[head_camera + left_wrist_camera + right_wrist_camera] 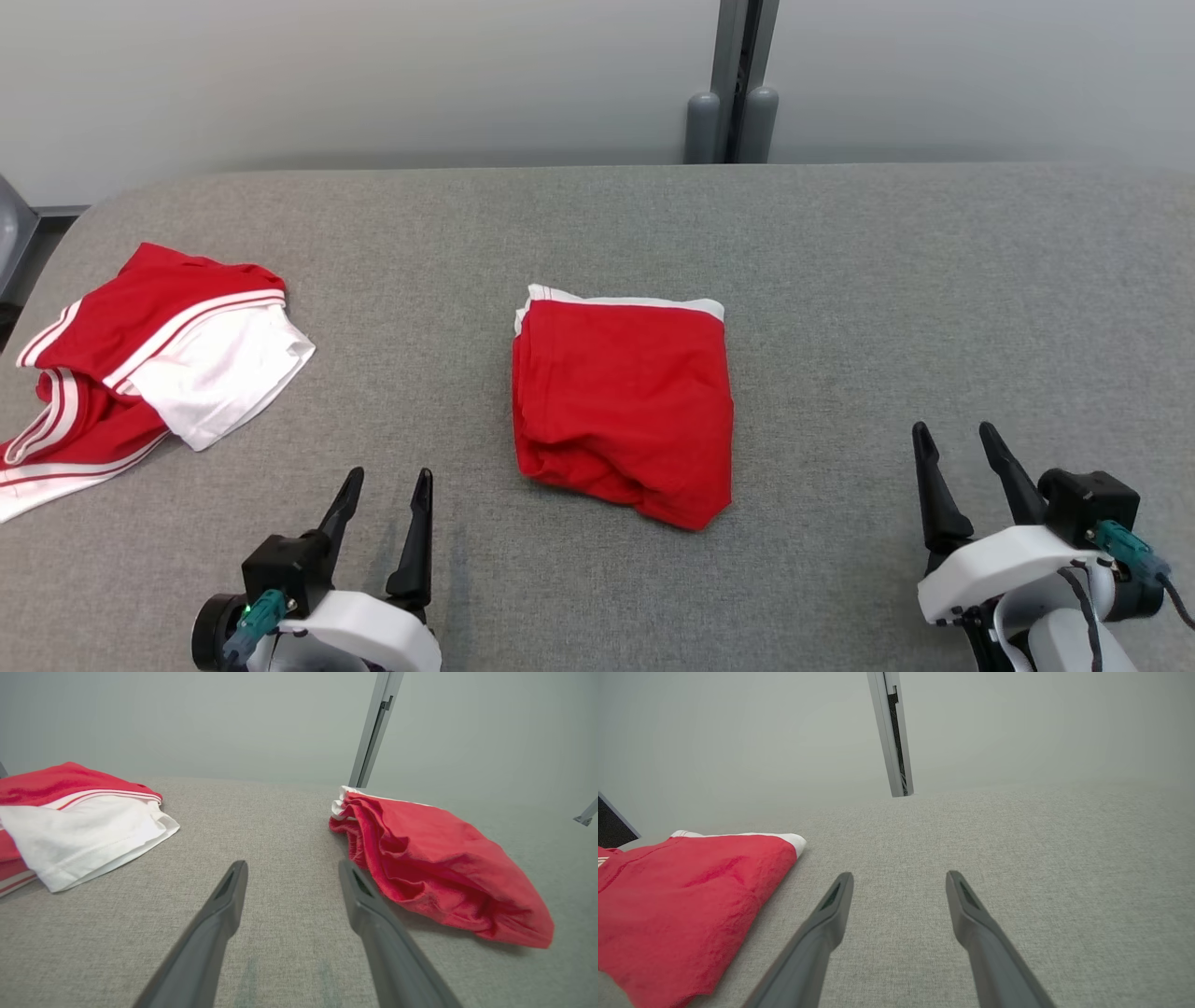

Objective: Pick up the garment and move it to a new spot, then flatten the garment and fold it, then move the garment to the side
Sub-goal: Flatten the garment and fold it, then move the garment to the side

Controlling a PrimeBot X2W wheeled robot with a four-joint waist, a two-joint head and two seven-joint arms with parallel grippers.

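A red garment (624, 406) with a white trim lies folded into a rough square at the middle of the grey table (896, 280). In the left wrist view the garment (434, 863) sits right of the fingers; in the right wrist view the same garment (677, 905) is to their left. My left gripper (389, 476) rests open near the front edge, left of the garment and apart from it. Over at the front right my right gripper (957, 434) also stands open, with nothing between its fingers.
A second red and white striped garment (149, 359) lies crumpled at the table's left edge, also seen as the striped garment (70, 816) in the left wrist view. A grey post (738, 84) stands behind the table against a pale wall.
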